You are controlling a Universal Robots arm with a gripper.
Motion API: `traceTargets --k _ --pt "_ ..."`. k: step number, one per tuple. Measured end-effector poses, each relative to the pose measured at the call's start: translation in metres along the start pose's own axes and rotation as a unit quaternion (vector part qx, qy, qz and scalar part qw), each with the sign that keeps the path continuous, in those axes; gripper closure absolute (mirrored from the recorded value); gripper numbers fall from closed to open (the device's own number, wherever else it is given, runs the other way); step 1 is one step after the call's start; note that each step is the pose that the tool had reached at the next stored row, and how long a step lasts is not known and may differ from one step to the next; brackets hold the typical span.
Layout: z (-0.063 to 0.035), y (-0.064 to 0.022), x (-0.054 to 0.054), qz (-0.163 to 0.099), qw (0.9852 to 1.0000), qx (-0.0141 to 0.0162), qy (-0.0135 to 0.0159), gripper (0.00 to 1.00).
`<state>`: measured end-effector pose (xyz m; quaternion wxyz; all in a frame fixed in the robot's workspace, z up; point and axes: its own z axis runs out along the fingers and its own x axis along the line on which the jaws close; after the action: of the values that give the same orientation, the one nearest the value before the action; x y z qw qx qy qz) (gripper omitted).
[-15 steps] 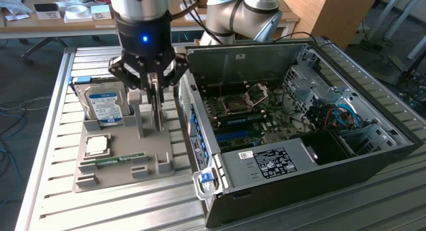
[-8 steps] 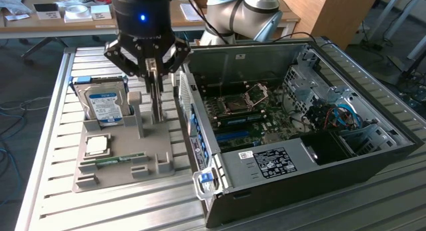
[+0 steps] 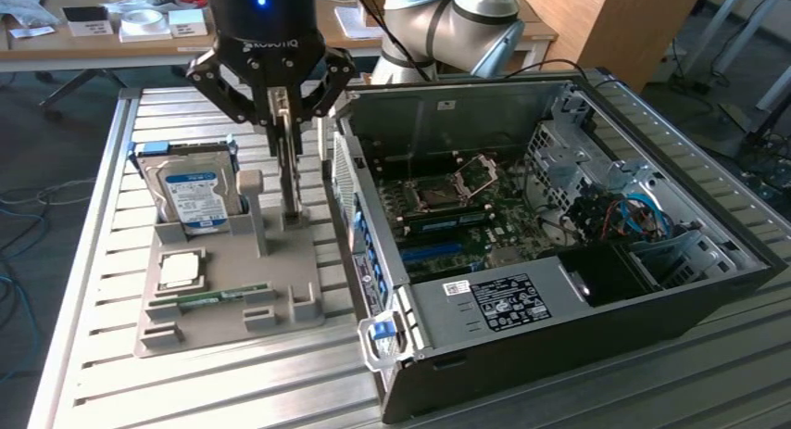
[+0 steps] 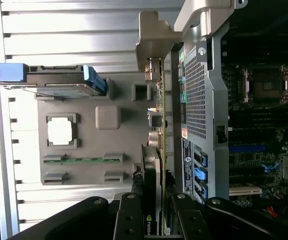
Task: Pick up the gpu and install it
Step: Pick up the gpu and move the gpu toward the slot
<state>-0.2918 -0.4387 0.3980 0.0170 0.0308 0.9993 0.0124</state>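
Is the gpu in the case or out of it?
Out: the gpu stands on edge over the grey holder, outside the open case, clamped in the gripper.

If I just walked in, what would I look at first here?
Probably the big open computer case at the exterior view's right, its insides all on show. Next, the black gripper beside it, jaws shut on the gpu, which stands upright on a grey holder.
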Motion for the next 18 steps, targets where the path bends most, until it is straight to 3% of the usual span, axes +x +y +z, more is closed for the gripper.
traceTargets --k 18 --pt "-0.0037 0.0003 -0.0017 0.000 1.0000 0.0000 0.0001 0.73"
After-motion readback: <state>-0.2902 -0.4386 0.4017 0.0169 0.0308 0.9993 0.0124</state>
